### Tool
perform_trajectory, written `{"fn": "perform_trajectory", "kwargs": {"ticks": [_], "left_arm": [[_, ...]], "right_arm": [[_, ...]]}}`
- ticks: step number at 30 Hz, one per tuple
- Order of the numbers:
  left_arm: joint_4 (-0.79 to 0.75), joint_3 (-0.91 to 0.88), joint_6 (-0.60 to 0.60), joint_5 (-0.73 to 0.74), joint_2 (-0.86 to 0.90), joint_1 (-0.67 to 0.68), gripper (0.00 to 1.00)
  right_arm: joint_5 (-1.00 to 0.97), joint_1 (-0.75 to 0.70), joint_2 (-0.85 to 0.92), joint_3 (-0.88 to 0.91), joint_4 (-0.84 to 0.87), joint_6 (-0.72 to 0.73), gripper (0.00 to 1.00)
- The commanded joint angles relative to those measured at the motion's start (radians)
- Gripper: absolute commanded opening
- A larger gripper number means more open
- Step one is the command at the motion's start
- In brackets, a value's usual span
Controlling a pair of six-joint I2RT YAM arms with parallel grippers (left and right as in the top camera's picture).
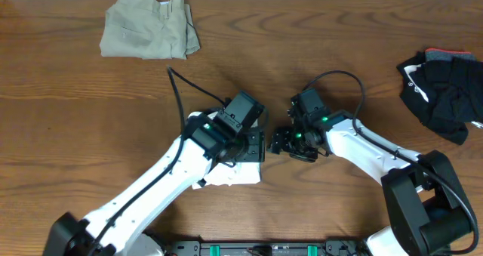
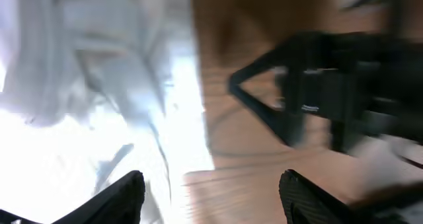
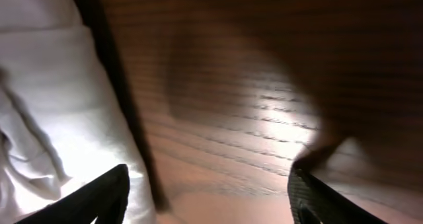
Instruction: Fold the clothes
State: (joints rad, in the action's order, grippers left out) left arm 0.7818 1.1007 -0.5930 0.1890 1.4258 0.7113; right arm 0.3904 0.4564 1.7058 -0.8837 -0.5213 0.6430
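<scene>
The left gripper [image 2: 215, 201] hangs with its jaws wide apart and nothing between them, over the right edge of the white T-shirt [image 1: 240, 173]. The shirt lies bunched at the near middle of the table [image 1: 324, 37], mostly hidden under the left arm. Just to the right, the right gripper [image 3: 210, 199] is likewise spread and empty, above bare wood beside the shirt's edge. Khaki trousers [image 1: 147, 23] lie folded at the far left. A black bundle [image 1: 445, 90] sits by the right edge.
</scene>
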Motion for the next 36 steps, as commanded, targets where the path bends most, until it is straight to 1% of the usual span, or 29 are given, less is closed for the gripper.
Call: {"fn": "perform_trajectory", "kwargs": {"ticks": [1,6,10,11,12,14,15,17,20,22,24,26,29,32,36], "left_arm": [[0.005,0.035,0.016,0.010,-0.079,0.021,0.69],[0.039,0.041,0.036,0.005,-0.235,0.021,0.70],[0.109,0.041,0.035,-0.084,-0.394,-0.016,0.86],[0.139,0.040,0.029,-0.124,-0.431,-0.035,0.88],[0.167,0.040,0.008,-0.164,-0.457,-0.053,0.88],[0.229,0.039,-0.046,-0.234,-0.496,-0.100,0.88],[0.246,0.035,-0.056,-0.243,-0.507,-0.124,0.88],[0.264,0.021,-0.056,-0.240,-0.512,-0.176,0.89],[0.266,-0.012,-0.056,-0.231,-0.481,-0.239,0.89],[0.266,-0.031,-0.056,-0.223,-0.438,-0.278,0.89],[0.264,-0.043,-0.056,-0.223,-0.382,-0.313,0.89],[0.264,-0.045,-0.056,-0.222,-0.320,-0.340,0.89],[0.251,-0.045,-0.056,-0.222,-0.225,-0.362,0.89],[0.217,-0.045,-0.056,-0.220,-0.124,-0.371,0.89],[0.150,-0.045,-0.056,-0.210,0.001,-0.388,0.89]], "right_arm": [[-0.042,-0.011,-0.012,0.013,-0.013,-0.048,0.77],[-0.018,-0.013,-0.087,0.004,-0.021,-0.078,0.77],[0.103,-0.013,-0.210,-0.010,0.003,-0.119,0.76],[0.150,-0.013,-0.243,-0.011,0.026,-0.127,0.73],[0.193,-0.010,-0.272,-0.011,0.053,-0.129,0.68],[0.284,-0.002,-0.319,-0.011,0.128,-0.128,0.52],[0.330,0.008,-0.336,-0.011,0.176,-0.127,0.45],[0.363,0.034,-0.347,-0.011,0.250,-0.081,0.39],[0.324,0.085,-0.331,-0.011,0.302,-0.022,0.39],[0.270,0.118,-0.309,-0.011,0.304,0.003,0.39],[0.219,0.146,-0.282,-0.011,0.297,0.021,0.36],[0.200,0.167,-0.248,-0.011,0.299,0.038,0.35],[0.177,0.190,-0.189,-0.011,0.302,0.060,0.35],[0.169,0.193,-0.135,-0.012,0.302,0.061,0.32],[0.130,0.193,-0.098,-0.012,0.297,0.061,0.32]]}}
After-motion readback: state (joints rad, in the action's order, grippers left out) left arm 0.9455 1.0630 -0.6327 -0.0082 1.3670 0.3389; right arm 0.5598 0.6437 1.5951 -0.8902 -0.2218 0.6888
